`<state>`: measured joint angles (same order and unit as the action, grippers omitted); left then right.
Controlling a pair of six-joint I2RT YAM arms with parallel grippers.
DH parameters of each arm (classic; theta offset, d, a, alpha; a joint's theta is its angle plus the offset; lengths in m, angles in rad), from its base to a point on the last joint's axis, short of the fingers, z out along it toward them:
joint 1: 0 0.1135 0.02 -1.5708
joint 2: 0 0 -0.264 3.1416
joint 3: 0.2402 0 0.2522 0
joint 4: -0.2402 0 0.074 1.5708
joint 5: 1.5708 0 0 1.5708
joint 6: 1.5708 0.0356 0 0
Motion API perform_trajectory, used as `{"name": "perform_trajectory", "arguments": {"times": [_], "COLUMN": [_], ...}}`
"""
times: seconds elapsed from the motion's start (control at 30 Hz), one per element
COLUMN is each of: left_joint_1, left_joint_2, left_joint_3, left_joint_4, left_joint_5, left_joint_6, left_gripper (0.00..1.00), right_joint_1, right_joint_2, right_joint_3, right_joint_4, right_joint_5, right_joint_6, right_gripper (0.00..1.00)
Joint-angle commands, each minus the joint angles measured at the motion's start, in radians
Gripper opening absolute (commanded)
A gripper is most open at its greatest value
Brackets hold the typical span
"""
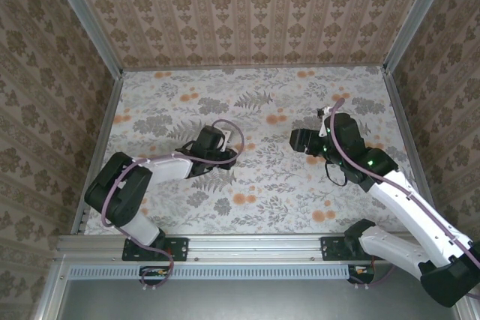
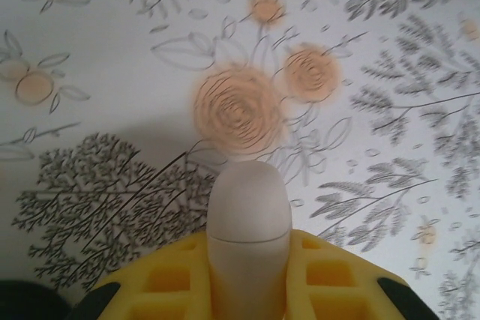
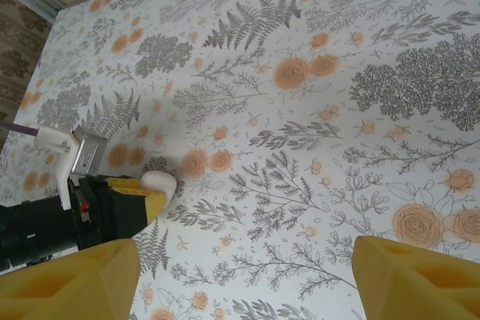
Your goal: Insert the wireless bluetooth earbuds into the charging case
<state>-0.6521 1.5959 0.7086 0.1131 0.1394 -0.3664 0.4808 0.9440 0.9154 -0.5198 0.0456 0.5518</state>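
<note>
From above, the left gripper and right gripper face each other across the middle of the pale floral-patterned tabletop, well apart. Their fingertips are lost against their dark bodies, so what either one holds is hard to make out from here. In the left wrist view, the yellow ribbed fingers pinch a small white smooth rounded piece that juts past the tips above the cloth. It is the white charging case, though its lower part is hidden in the grip; a faint seam marks its lid. In the right wrist view, that arm's own yellow fingers stand spread wide with nothing between them and look towards the held piece. To do this step well, I would keep the left pinch steady and bring the right in slowly, square to the jutting end. Where the earbuds lie I cannot tell.
</note>
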Motion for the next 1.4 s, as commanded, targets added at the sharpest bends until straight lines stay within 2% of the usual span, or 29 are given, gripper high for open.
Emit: {"name": "perform_trajectory", "arguments": {"times": [0.0, 0.23, 0.47, 0.67, 0.87, 1.1, 1.13, 1.17, 1.23, 1.27, 1.33, 1.37], "left_joint_1": [0.015, 0.022, 0.036, 0.071, 0.097, 0.19, 0.231, 0.258, 0.313, 0.346, 0.414, 0.449], "left_joint_2": [0.023, 0.005, -0.077, -0.168, -0.238, -0.34, -0.354, -0.37, -0.395, -0.405, -0.422, -0.43], "left_joint_3": [0.028, 0.028, 0.044, 0.027, 0.032, 0.029, 0.029, 0.028, 0.025, 0.026, 0.029, 0.025], "left_joint_4": [-0.053, -0.071, -0.161, -0.193, -0.235, -0.277, -0.282, -0.283, -0.274, -0.267, -0.251, -0.237], "left_joint_5": [-0.021, -0.035, -0.099, -0.11, -0.108, -0.099, -0.096, -0.091, -0.083, -0.081, -0.074, -0.071], "left_joint_6": [-0.003, 0.019, 0.069, 0.096, 0.128, 0.183, 0.194, 0.209, 0.242, 0.259, 0.288, 0.303], "left_gripper": [0.11, 0.21, 0.28, 0.36, 0.39, 0.41, 0.42, 0.45, 0.58, 0.69, 0.99, 1.0], "right_joint_1": [-0.01, -0.027, -0.055, -0.096, -0.139, -0.212, -0.225, -0.243, -0.273, -0.291, -0.322, -0.338], "right_joint_2": [-0.002, 0.005, 0.017, 0.018, 0.019, 0.028, 0.029, 0.031, 0.039, 0.049, 0.076, 0.096], "right_joint_3": [-0.019, -0.029, -0.041, -0.062, -0.067, -0.134, -0.15, -0.172, -0.226, -0.257, -0.298, -0.317], "right_joint_4": [0.021, 0.024, 0.02, 0.019, 0.024, 0.11, 0.139, 0.183, 0.293, 0.351, 0.444, 0.491], "right_joint_5": [0.013, 0.045, 0.126, 0.177, 0.185, 0.296, 0.304, 0.312, 0.334, 0.345, 0.359, 0.359], "right_joint_6": [-0.014, -0.039, -0.077, -0.097, -0.116, -0.185, -0.198, -0.214, -0.26, -0.279, -0.301, -0.313], "right_gripper": [0.76, 0.78, 0.84, 0.89, 0.91, 0.96, 0.96, 0.98, 1.0, 1.0, 1.0, 1.0]}}
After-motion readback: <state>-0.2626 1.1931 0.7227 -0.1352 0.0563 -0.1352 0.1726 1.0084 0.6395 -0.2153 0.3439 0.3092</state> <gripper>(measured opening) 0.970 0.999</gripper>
